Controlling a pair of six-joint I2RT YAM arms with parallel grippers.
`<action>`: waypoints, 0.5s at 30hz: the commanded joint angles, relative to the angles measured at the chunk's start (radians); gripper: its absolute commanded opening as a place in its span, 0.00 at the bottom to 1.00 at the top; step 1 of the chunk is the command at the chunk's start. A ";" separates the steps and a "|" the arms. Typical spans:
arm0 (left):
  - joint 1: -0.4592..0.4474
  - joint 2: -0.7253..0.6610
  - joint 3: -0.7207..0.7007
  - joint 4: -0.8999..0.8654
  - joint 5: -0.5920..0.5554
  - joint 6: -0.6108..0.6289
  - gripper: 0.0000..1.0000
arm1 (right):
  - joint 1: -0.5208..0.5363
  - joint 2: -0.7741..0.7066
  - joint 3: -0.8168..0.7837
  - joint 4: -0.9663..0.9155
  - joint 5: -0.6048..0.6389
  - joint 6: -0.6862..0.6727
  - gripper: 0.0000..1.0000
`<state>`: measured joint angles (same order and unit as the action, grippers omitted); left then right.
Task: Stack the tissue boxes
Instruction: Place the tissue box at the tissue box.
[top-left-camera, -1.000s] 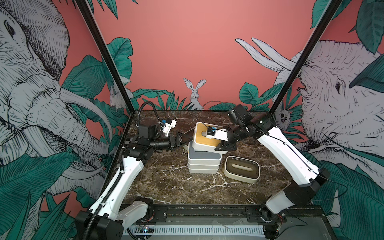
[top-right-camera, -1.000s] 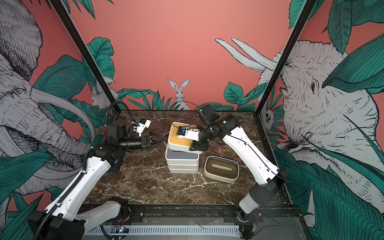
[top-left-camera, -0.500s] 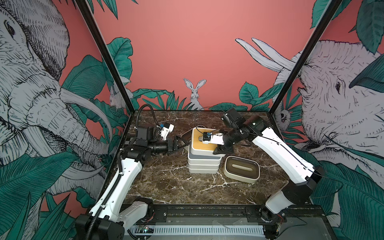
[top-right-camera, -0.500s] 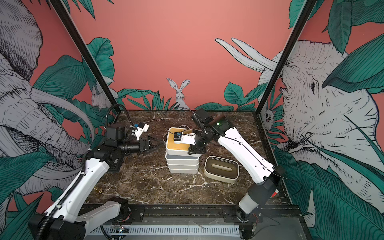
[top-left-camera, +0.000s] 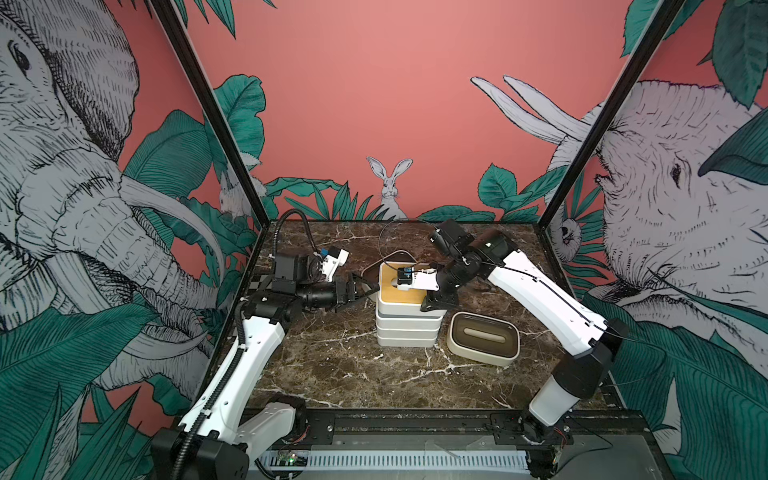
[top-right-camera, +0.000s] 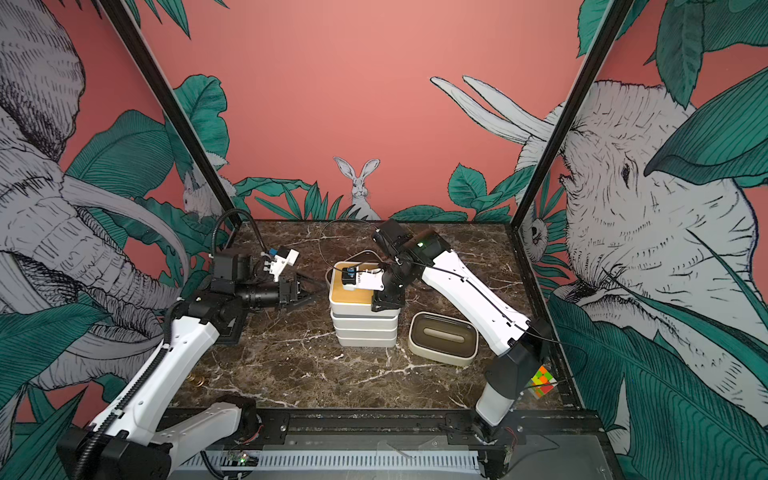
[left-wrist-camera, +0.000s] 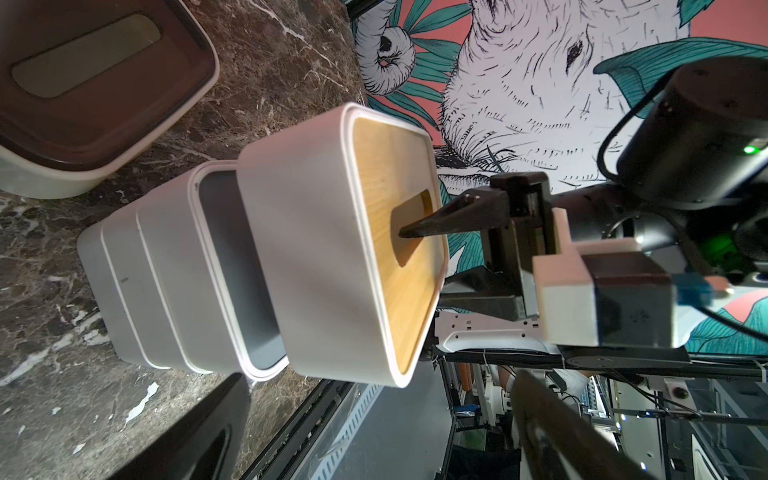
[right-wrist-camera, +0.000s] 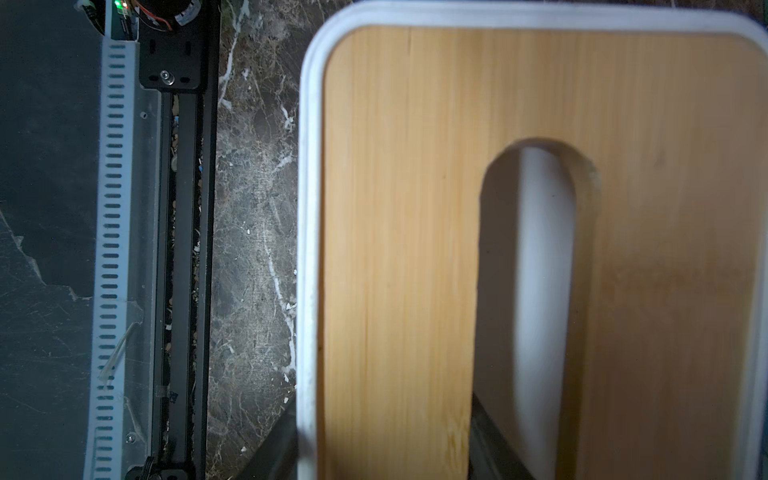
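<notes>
A stack of white tissue boxes (top-left-camera: 407, 332) (top-right-camera: 365, 332) stands mid-table. On top lies a bamboo-lidded tissue box (top-left-camera: 399, 293) (left-wrist-camera: 328, 249) (right-wrist-camera: 395, 249), shifted off the grey lid (left-wrist-camera: 241, 270) beneath it. My right gripper (top-left-camera: 426, 291) (right-wrist-camera: 382, 449) is shut on that box's wall, one finger (left-wrist-camera: 436, 220) down in the lid's slot, the other outside. My left gripper (top-left-camera: 357, 291) (left-wrist-camera: 374, 440) hangs open just left of the stack, touching nothing. A dark-brown-lidded tissue box (top-left-camera: 484, 338) (left-wrist-camera: 83, 83) lies on the table to the right. The rim of another tissue box (top-left-camera: 399, 254) shows behind the stack.
A checkerboard (top-left-camera: 259, 282) lies under my left arm at the table's left edge. A small multicoloured cube (top-right-camera: 542, 380) sits by my right arm's base. Black cage posts stand at both back corners, and a black rail (top-left-camera: 415, 424) runs along the front.
The right gripper has brought the bamboo-lidded box down from a tilted, raised position and a little leftward onto the stack. The left gripper has stayed open beside the stack.
</notes>
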<state>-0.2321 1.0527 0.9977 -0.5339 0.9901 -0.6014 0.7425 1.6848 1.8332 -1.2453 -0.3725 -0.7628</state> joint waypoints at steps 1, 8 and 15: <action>0.008 -0.005 -0.008 -0.022 0.013 0.024 1.00 | 0.007 -0.008 0.047 0.020 -0.017 0.011 0.39; 0.010 0.003 -0.012 -0.026 0.012 0.032 0.99 | 0.006 0.004 0.059 0.008 -0.021 0.014 0.40; 0.011 0.007 -0.016 -0.026 0.011 0.034 1.00 | 0.012 0.009 0.057 0.006 -0.016 0.008 0.40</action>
<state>-0.2272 1.0607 0.9966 -0.5346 0.9905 -0.5827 0.7456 1.6943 1.8637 -1.2495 -0.3740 -0.7521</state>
